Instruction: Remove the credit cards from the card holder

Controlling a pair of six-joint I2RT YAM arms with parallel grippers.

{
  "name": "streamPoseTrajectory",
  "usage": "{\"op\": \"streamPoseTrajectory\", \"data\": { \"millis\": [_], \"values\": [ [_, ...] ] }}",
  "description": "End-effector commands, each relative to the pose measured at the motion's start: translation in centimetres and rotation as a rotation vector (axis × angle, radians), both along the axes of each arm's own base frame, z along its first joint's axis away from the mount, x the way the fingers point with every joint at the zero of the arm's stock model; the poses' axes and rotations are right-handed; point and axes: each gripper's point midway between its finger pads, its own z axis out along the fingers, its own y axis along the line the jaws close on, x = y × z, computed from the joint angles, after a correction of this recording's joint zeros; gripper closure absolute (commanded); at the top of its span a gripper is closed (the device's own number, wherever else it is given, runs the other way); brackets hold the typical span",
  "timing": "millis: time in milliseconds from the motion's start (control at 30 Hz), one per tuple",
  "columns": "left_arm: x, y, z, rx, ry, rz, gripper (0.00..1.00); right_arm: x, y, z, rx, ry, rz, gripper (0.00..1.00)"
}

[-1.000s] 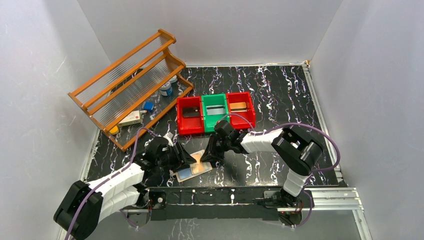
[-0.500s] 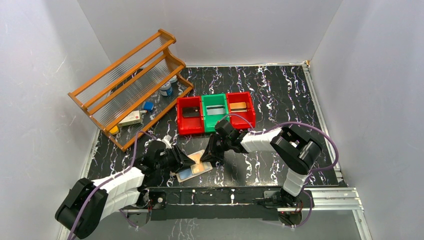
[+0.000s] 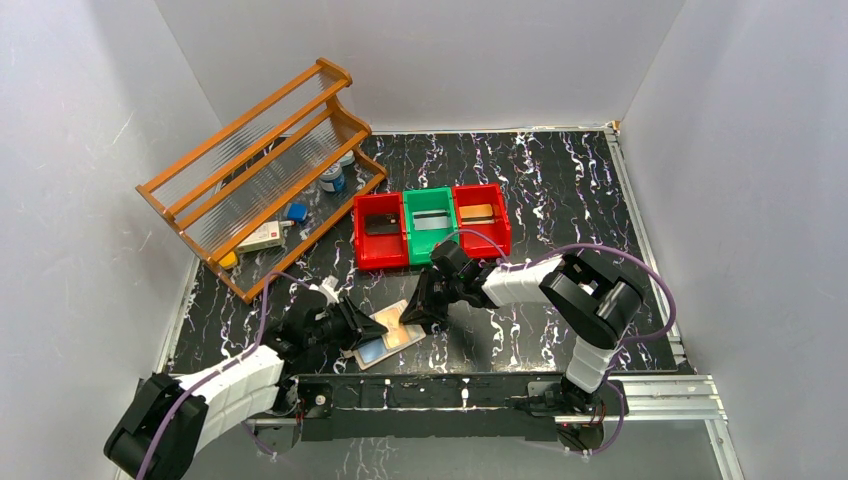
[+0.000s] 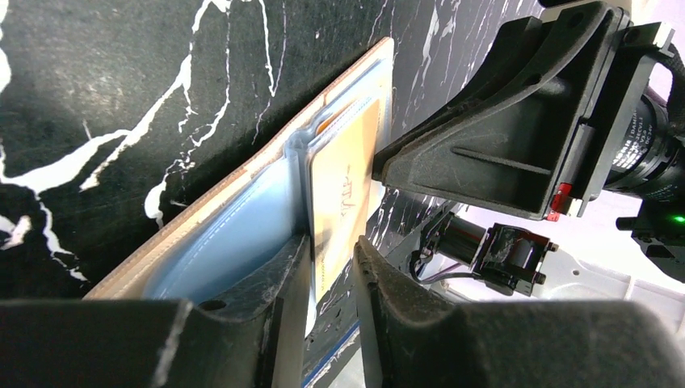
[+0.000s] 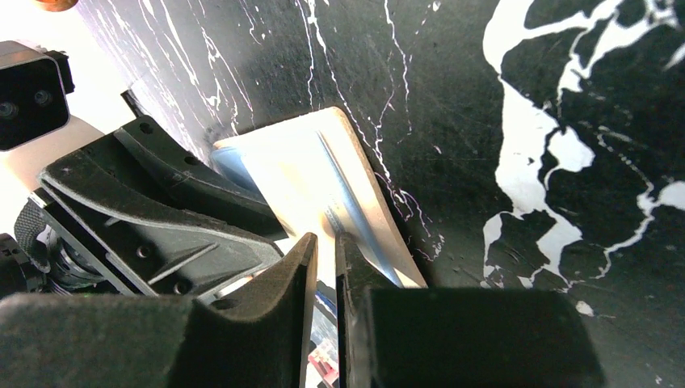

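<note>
While the top view shows only the open holder [image 3: 385, 345] lying flat low in the middle of the frame, with the left gripper [image 3: 357, 328] at its left side and the right gripper [image 3: 414, 318] at its upper right corner, the wrist views show what each one is doing. From the left wrist you can see that gripper's fingers [image 4: 283, 307] on either side of a raised blue sleeve and the gold card [image 4: 343, 194] inside it. They stand close together with a slim gap, and I cannot tell whether they press on it. From the right wrist you can see the right gripper nearly pressed together, its fingertips at the sleeve and card inside the holder's pale edge.

Overhead, the holder's long axis runs from lower left to upper right, with its blue end at the lower left and its tan end toward the right gripper.

Only the top view takes in the bins [image 3: 430, 193] higher up, well apart from the holder. A dark card [image 3: 381, 225], a grey card [image 3: 432, 222] and an orange card [image 3: 478, 212] lie in them, one to each bin.
</note>
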Motion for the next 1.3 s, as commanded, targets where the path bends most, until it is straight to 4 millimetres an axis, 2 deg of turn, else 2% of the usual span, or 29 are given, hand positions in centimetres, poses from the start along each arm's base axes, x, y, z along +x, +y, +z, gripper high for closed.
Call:
{"op": "streamPoseTrajectory", "data": {
  "millis": [0, 167, 433, 567, 600, 700, 1267],
  "values": [
    [0.8, -1.2, 2.8, -0.098, -0.08, -0.019, 0.78, -2.4, -3.6, -5.3, -0.205, 0.075, 0.0, 0.76],
    [1.0, -1.6, 3.1, -0.112, -0.09, -0.032, 0.83, -2.3, -3.5, -5.2, -0.201, 0.073, 0.005, 0.76],
    [1.4, -2.1, 3.3, -0.127, -0.096, -0.046, 0.82, -2.5, -3.4, -5.3, -0.196, 0.078, 0.014, 0.76],
    [1.4, -1.7, 2.5, -0.072, -0.064, -0.042, 0.99, -2.4, -3.5, -5.3, -0.203, 0.072, 0.008, 0.76],
    [1.2, -1.3, 1.9, -0.031, -0.042, -0.041, 1.0, -2.3, -3.6, -5.3, -0.207, 0.07, 0.005, 0.76],
    [0.7, -0.3, 0.5, 0.061, 0.006, -0.036, 1.0, -2.1, -3.9, -5.2, -0.225, 0.057, -0.009, 0.76],
    [-0.2, 1.6, -0.1, 0.157, 0.021, -0.012, 1.0, -1.7, -4.6, -5.5, -0.269, 0.041, -0.032, 0.76]
  ]
}}
